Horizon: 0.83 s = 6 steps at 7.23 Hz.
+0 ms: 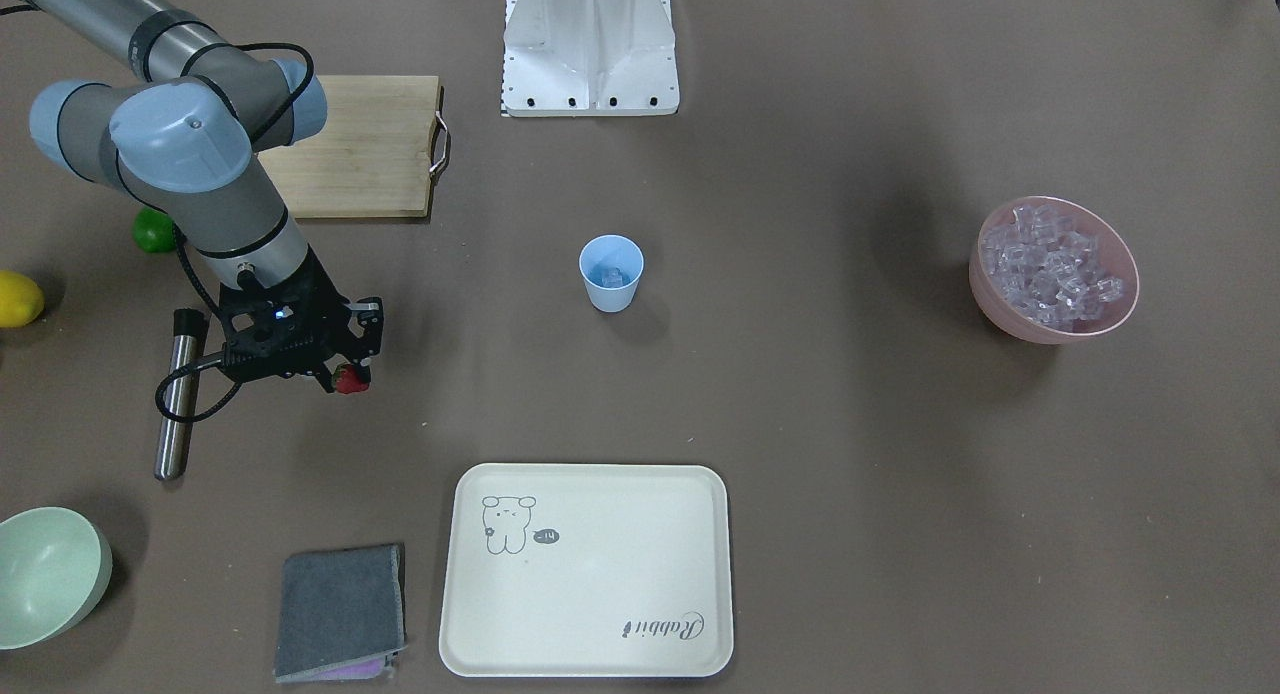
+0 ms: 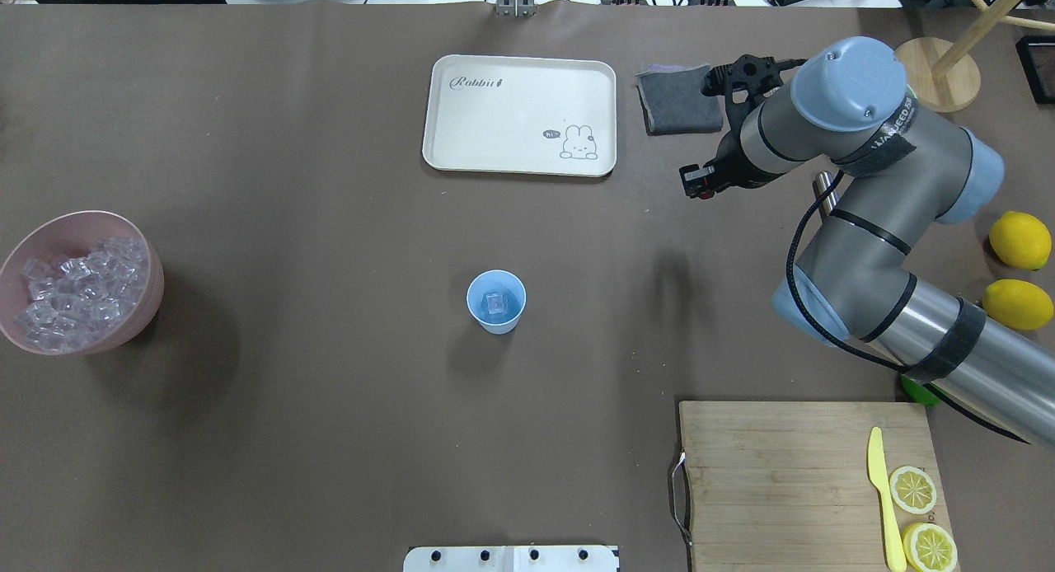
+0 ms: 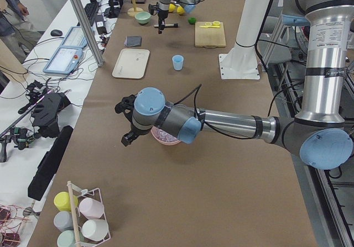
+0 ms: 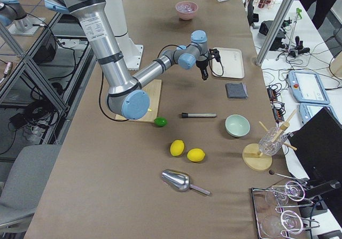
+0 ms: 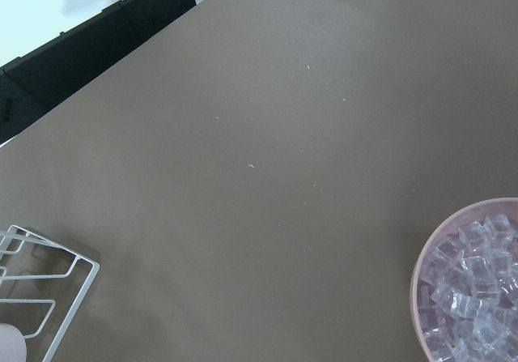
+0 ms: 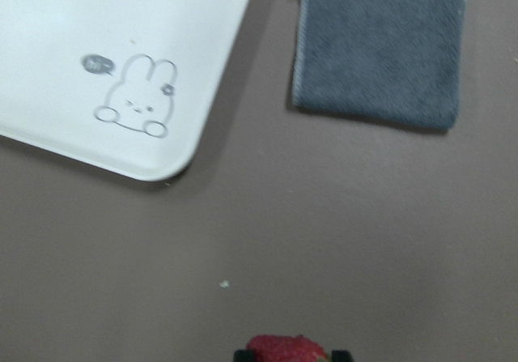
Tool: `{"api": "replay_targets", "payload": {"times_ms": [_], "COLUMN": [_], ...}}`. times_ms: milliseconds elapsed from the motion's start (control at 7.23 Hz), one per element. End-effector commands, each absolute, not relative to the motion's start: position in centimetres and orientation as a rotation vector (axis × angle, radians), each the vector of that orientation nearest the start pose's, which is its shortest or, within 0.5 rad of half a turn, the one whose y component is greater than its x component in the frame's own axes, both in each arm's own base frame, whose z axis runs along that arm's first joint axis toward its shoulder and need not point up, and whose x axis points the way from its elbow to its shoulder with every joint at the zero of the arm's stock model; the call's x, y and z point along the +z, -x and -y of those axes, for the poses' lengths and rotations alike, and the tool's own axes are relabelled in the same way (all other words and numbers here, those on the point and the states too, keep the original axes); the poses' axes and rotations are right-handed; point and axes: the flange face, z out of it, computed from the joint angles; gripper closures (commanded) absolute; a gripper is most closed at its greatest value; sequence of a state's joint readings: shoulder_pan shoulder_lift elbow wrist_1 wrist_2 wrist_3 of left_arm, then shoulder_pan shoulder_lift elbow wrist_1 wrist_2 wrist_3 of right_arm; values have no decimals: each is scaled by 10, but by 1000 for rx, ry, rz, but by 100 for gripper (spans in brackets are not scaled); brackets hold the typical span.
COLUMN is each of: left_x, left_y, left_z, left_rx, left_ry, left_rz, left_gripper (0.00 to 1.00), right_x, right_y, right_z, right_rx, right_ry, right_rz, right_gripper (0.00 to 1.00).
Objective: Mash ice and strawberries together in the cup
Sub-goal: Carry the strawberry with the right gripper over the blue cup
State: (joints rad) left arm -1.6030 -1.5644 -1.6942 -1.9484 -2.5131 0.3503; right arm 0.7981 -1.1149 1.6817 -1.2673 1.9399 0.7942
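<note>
The pale-blue cup [image 1: 611, 274] stands upright mid-table with a clear ice cube [image 2: 494, 302] in its bottom. My right gripper [image 1: 348, 379] hovers above the table near the grey cloth, shut on a red strawberry [image 6: 287, 350]; the overhead view shows the same gripper [image 2: 702, 189] to the cup's far right. More ice [image 1: 1050, 264] fills the pink bowl [image 1: 1000, 309]. My left gripper [image 3: 127, 140] shows only in the left side view, hanging just beside that bowl, so I cannot tell whether it is open or shut. The left wrist view shows the bowl's rim [image 5: 421, 273] and ice [image 5: 473, 293].
A cream tray [image 1: 600, 584] and a grey cloth [image 1: 340, 611] lie at the operators' edge. A metal rod [image 1: 178, 394] lies by the right arm. A wooden cutting board [image 1: 360, 159], a lime [image 1: 152, 231], a lemon [image 1: 15, 299] and a pale-green bowl [image 1: 45, 574] sit on that side.
</note>
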Motion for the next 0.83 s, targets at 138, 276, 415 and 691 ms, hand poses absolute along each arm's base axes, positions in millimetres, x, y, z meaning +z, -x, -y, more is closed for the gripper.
{"api": "replay_targets", "payload": {"times_ms": [138,276,415,691], "left_x": [548,549,550,552], "left_y": [66,66,65,63], "left_z": [498,498,499,499], "left_rx": [513,511,512,513], "left_ry": [-617,-614,-610,-605], "left_rz": [-864,-865,-866,-869], "left_gripper": [3,3,3,3], "right_x": [250,235,221,196], "right_y": [379,388,398,424], "right_z": [517,506,498,476], "right_rx": [-177,-199,-222,-257], "right_ry": [-486,-502,-512,-544], "right_rz": [967,988,1009,1030], "right_gripper": [100,100,100,100]}}
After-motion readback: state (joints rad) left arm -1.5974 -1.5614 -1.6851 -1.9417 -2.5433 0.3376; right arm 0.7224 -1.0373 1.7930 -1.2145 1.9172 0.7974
